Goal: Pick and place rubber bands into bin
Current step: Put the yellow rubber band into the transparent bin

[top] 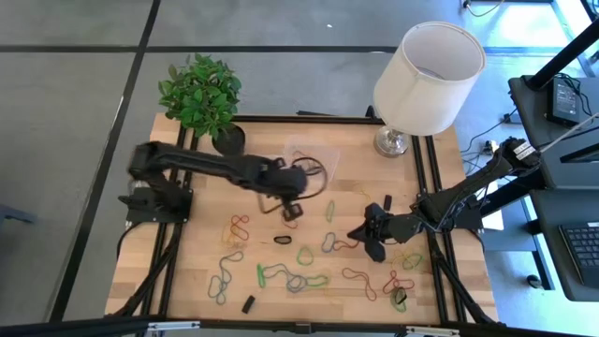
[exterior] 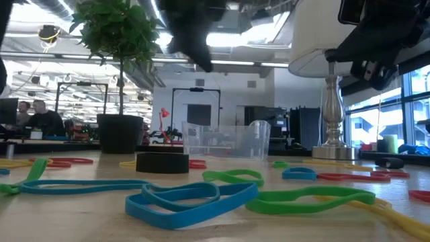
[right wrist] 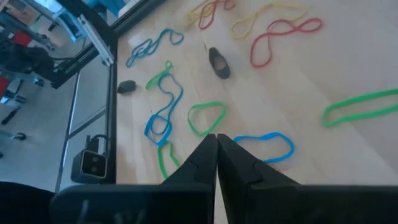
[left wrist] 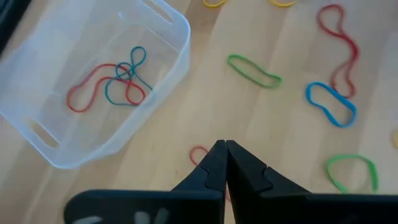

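Note:
Many rubber bands lie loose on the wooden table, among them a green one [left wrist: 254, 70], a blue one [left wrist: 331, 103] and a red one [right wrist: 283, 37]. The bin [left wrist: 93, 81], a clear tray, stands at the far middle [top: 314, 161] with a red and a blue band inside [left wrist: 115, 84]. My left gripper [left wrist: 224, 148] hovers shut just on the near side of the bin [top: 288, 204], with a thin red rubber band [left wrist: 198, 154] on the table below its fingertips. My right gripper [right wrist: 216, 140] is shut and hovers over the bands right of centre [top: 367, 234]. My left gripper has the thin red band's loop [left wrist: 196, 153] showing below its shut fingertips, which slant down from the table's left. The fingers hide part of the band. In the high view the loop [top: 291, 215] shows just below the gripper.
A potted plant [top: 208, 98] stands at the far left and a lamp [top: 426, 75] at the far right. A small black block [top: 249, 303] lies near the front edge. Metal rails run along the table's sides [top: 440, 234].

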Controlling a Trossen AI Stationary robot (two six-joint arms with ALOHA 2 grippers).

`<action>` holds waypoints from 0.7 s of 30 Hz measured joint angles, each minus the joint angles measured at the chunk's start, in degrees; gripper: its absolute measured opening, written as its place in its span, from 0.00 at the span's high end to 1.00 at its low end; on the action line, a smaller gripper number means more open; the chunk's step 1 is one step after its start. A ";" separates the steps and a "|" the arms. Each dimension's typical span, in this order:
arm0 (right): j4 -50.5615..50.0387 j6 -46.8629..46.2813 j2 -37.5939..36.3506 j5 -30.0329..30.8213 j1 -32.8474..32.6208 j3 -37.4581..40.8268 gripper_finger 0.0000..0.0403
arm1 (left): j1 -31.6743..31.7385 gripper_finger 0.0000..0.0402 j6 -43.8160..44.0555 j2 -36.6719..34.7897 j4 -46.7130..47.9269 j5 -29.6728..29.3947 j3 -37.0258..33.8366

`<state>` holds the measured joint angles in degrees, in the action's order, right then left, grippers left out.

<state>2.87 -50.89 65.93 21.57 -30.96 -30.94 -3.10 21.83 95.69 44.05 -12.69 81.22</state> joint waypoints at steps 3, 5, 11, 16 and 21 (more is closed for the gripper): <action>0.17 -0.01 0.00 1.94 0.46 0.00 0.96 | -0.39 1.00 -0.07 -8.84 -8.03 1.51 -11.50; 0.31 -0.02 0.00 2.99 1.13 0.00 0.97 | -0.73 1.00 -0.62 -14.89 -12.41 2.10 -18.59; -2.14 0.05 1.32 9.35 3.62 -4.75 0.99 | -1.46 1.00 -1.48 -32.94 -21.85 2.28 -37.10; -11.47 3.28 6.01 9.54 7.21 -13.97 0.99 | -1.42 1.00 -3.67 -46.85 -27.57 2.38 -49.01; -28.48 0.36 11.55 8.37 10.17 -24.59 1.00 | -1.48 1.00 -9.61 -57.37 -31.02 4.37 -56.52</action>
<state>-25.60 -50.53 77.49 29.94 -20.79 -55.53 -4.58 12.21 38.32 13.03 -8.32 24.71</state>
